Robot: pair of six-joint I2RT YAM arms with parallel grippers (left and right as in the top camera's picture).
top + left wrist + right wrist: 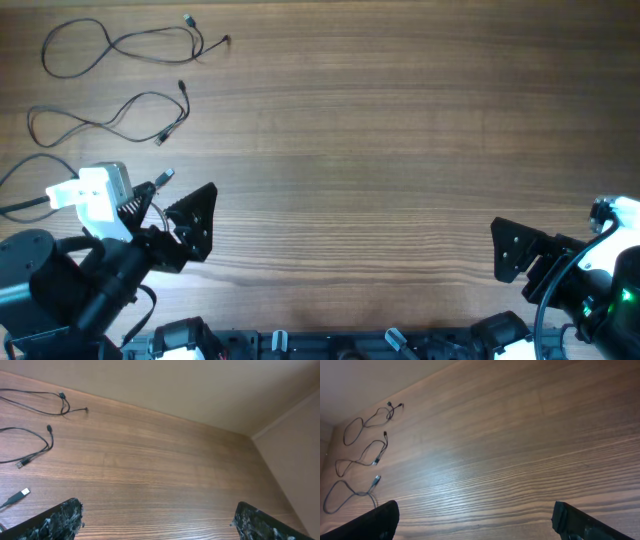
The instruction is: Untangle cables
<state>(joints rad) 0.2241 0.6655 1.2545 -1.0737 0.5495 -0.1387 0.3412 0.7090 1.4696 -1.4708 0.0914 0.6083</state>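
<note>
Three thin dark cables lie apart as loose wavy strands at the table's left. The farthest cable (120,45) (62,395) (387,412) is at the back. A second cable (110,115) (50,440) (377,457) lies in front of it. The third cable (165,177) (22,493) (372,487) runs partly under my left arm, its silvery plug showing. My left gripper (205,222) (157,520) is open and holds nothing, just right of that plug. My right gripper (500,250) (477,520) is open over bare wood at the front right, far from the cables.
The wooden table (380,140) stretches between both arms. A beige wall (200,385) rises behind its far edge. The arm bases (340,345) line the front edge.
</note>
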